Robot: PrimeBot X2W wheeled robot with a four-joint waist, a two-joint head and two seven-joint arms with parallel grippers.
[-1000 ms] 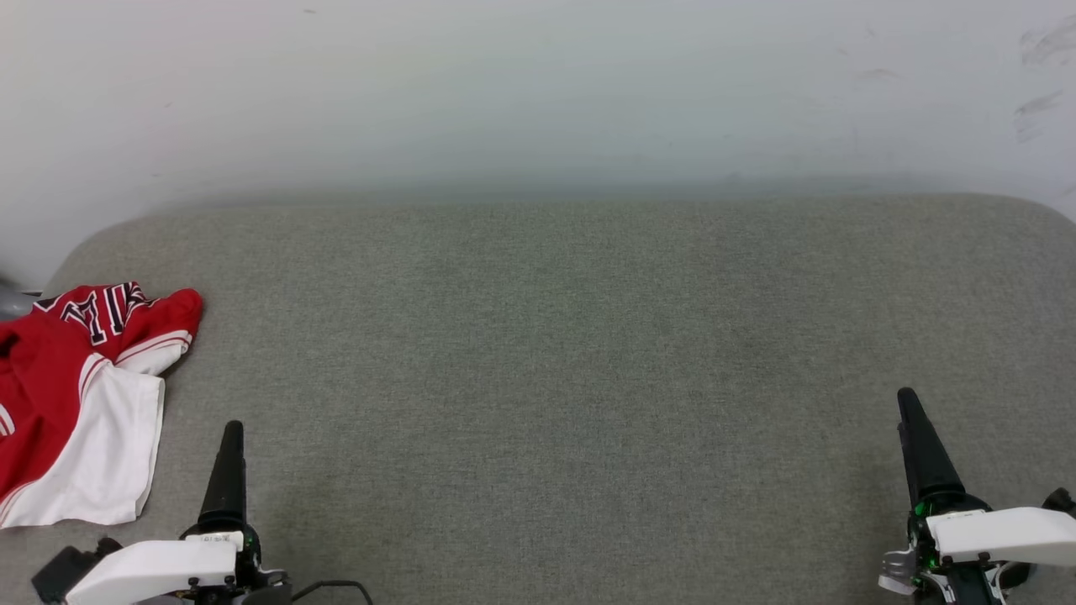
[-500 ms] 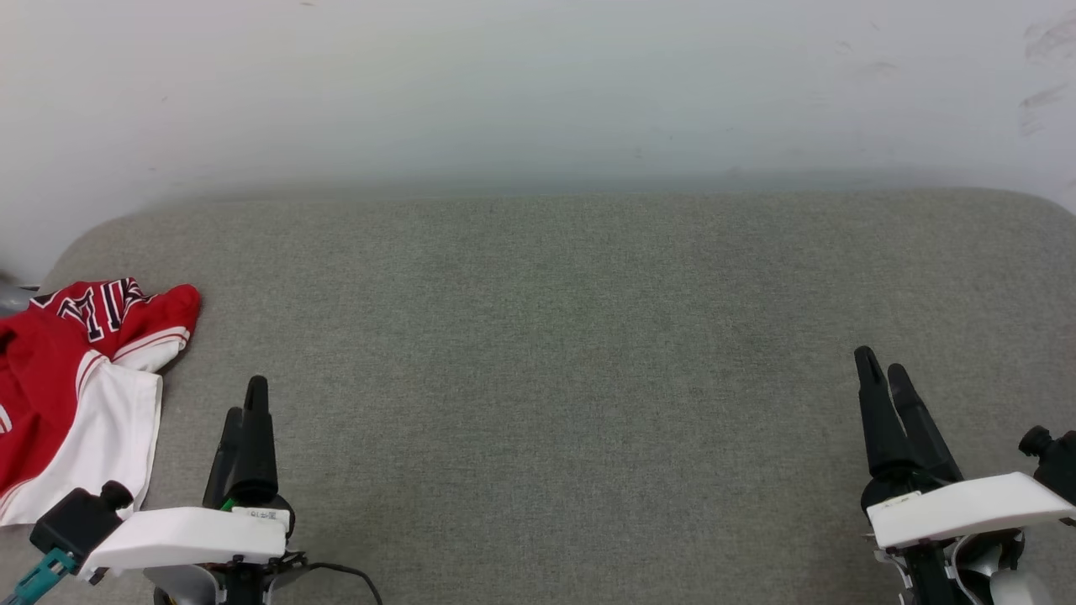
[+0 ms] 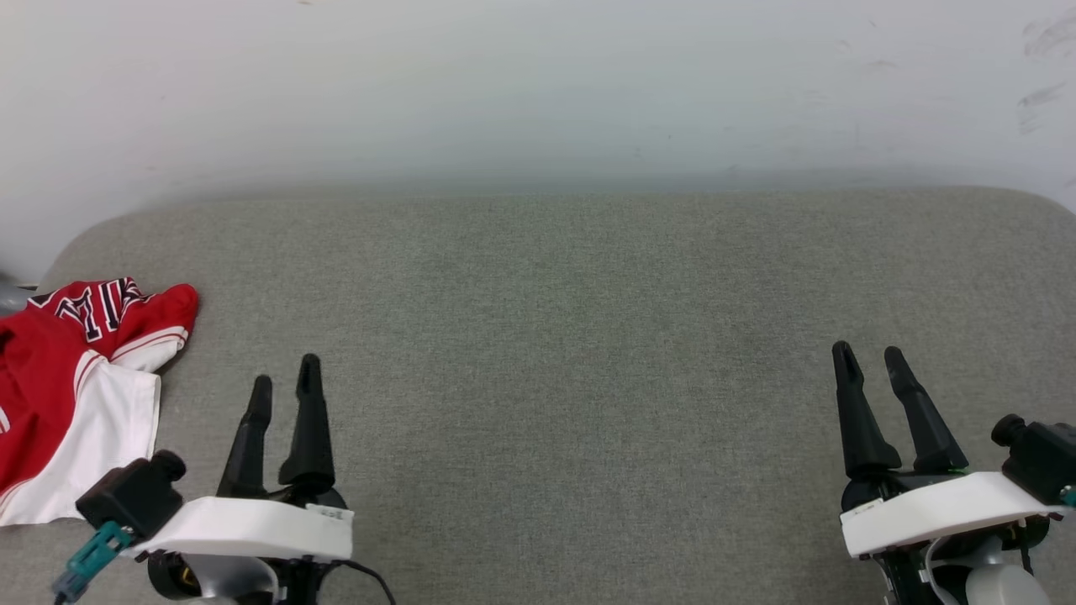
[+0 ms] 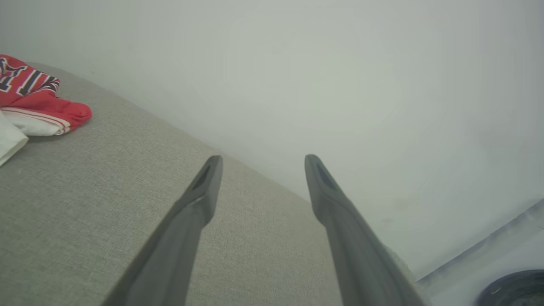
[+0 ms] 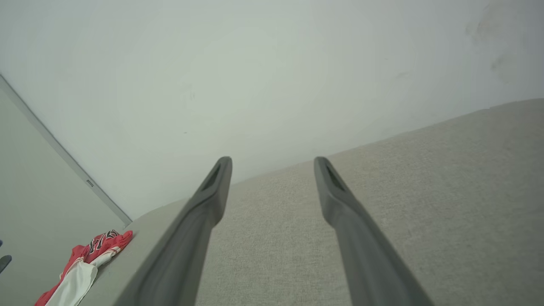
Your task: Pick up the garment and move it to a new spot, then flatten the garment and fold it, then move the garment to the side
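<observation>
Crumpled garment [image 3: 76,395] waits untouched at the tabletop [image 3: 572,336] edge.
The left claw [image 3: 286,372], empty and spread, sits near the garment, probably readying the pickup; the right claw [image 3: 868,351], likewise spread, is well apart from it. Much of the garment runs out of view; its lettering is folded, unreadable.

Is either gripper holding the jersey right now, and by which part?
Nothing is held. The left gripper and the right gripper are both open and empty above the grey surface; the garment lies crumpled at its left edge, apart from both.
</observation>
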